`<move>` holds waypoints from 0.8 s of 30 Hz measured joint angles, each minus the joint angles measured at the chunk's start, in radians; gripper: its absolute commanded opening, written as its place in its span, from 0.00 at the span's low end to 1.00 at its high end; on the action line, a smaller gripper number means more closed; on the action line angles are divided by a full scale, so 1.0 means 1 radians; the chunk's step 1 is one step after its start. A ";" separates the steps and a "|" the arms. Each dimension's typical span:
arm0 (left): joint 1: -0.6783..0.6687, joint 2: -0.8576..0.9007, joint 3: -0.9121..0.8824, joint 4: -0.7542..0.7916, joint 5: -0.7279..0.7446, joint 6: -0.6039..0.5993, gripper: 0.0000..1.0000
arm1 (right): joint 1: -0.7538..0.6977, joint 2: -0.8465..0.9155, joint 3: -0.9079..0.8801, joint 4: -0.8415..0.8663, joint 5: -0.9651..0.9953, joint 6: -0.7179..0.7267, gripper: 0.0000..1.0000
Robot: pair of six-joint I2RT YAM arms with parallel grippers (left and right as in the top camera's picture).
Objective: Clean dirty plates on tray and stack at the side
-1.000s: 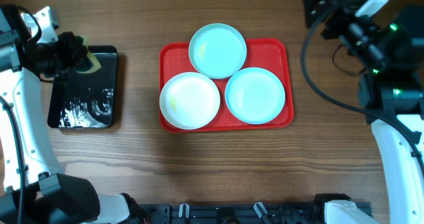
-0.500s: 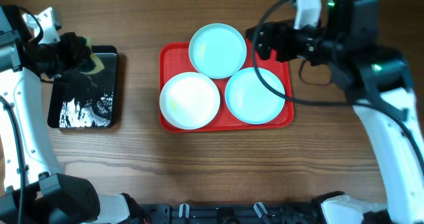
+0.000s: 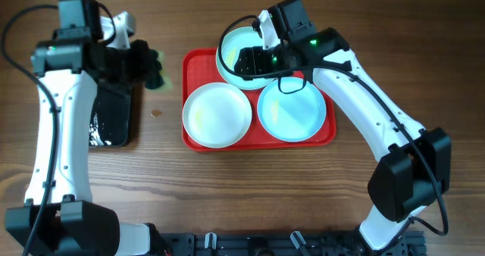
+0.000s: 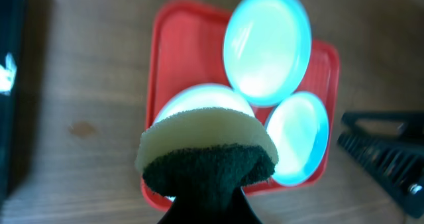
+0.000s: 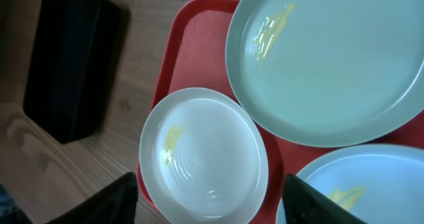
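Three on the tray (image 3: 198, 67), all w/ yellow smears. The far turquoise plate (image 3: 236, 44) is at the far edge, its rim hanging over that edge. The white plate (image 3: 217, 113) fills the near-left corner and the near turquoise plate (image 3: 292, 110) the near-right corner. All three rims crowd together mid-tray.

The right claw (image 3: 248, 57) is above the far turquoise plate, on its near side. In the wrist view its fingers (image 5: 119, 197) are spread wide w/ nothing btwn them but the plates below. It doesn't touch a plate.

The left claw (image 3: 140, 63) is pinching a sponge (image 4: 205, 134), yellow foam w/ a dark green scrub face. It hangs over the bench btwn the black tray (image 3: 114, 120) and the red tray's far-left corner, off both trays.

The black tray lies near the bench's left edge, well apart from the plates and wet-looking inside. A small brown spot (image 3: 157, 113) sits on the bench btwn the two trays.
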 measured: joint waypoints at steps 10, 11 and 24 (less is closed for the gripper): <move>-0.140 0.000 -0.200 0.191 -0.006 -0.098 0.04 | 0.064 0.133 0.000 -0.036 0.076 -0.074 0.49; -0.154 0.000 -0.219 0.214 -0.006 -0.108 0.04 | 0.065 0.148 0.000 -0.039 0.076 -0.074 0.49; -0.277 0.001 -0.416 0.396 -0.035 -0.219 0.04 | 0.072 0.217 -0.002 -0.053 0.085 -0.078 0.48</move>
